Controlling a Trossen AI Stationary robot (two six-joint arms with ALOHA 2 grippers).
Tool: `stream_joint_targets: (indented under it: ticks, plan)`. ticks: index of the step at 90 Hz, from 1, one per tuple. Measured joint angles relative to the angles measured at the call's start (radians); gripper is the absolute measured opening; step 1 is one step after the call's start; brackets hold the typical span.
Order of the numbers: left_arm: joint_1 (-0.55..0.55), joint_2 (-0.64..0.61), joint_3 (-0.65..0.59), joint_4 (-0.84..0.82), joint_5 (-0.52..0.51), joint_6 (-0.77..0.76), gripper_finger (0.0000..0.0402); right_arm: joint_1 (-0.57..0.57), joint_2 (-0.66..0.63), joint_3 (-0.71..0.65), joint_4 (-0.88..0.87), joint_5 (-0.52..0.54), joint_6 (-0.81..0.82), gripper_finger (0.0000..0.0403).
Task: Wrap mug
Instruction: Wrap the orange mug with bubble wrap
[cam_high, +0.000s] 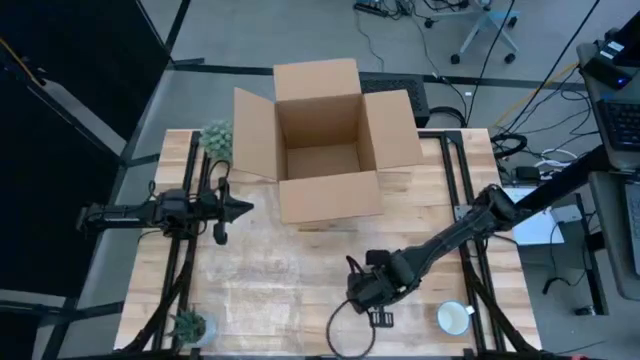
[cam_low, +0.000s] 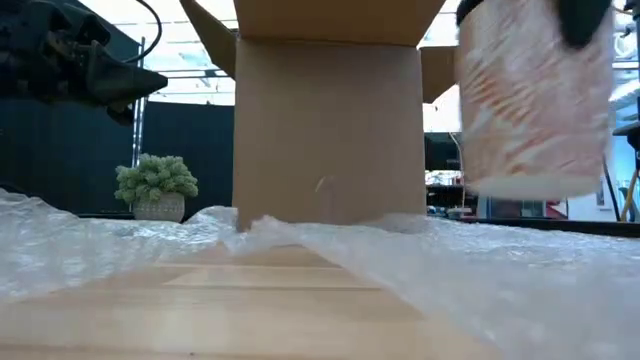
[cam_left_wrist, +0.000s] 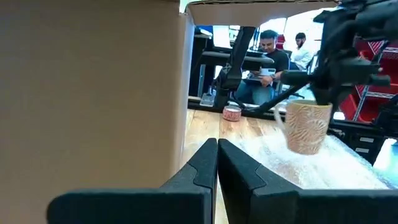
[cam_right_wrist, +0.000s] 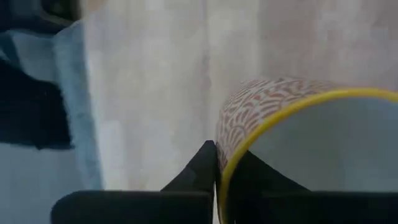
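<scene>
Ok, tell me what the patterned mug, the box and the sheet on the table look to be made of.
The red-and-white patterned mug looks like glazed ceramic: a printed wave pattern, a yellow rim and a pale, smooth inside. The brown open-topped box looks like plain matte cardboard, with folded flaps. The clear crinkled sheet appears to be bubble wrap or similar thin plastic, translucent and wrinkled. The right gripper holds the mug by its rim.

An open cardboard box (cam_high: 325, 140) stands at the far middle of the wooden table (cam_high: 260, 280), its flaps spread. The left gripper (cam_high: 238, 209) hovers left of the box, fingers together. The right gripper (cam_high: 362, 290) reaches over the near middle of the table. A small potted plant (cam_high: 216, 138) sits beside the box, another plant (cam_high: 188, 324) at the near left corner, a white cup (cam_high: 453, 318) near right
</scene>
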Motion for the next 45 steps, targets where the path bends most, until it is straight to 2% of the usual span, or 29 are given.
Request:
stream_joint_targets:
  ticks: [25, 45]
  plan:
    - [0.0, 0.0, 0.0, -0.001, 0.0, 0.005, 0.0, 0.049, 0.074, 0.001, 0.044, 0.017, 0.069, 0.0005]
    - [0.0, 0.0, 0.0, -0.001, 0.0, 0.004, 0.0, 0.026, 0.141, 0.002, 0.041, 0.018, 0.064, 0.0032]
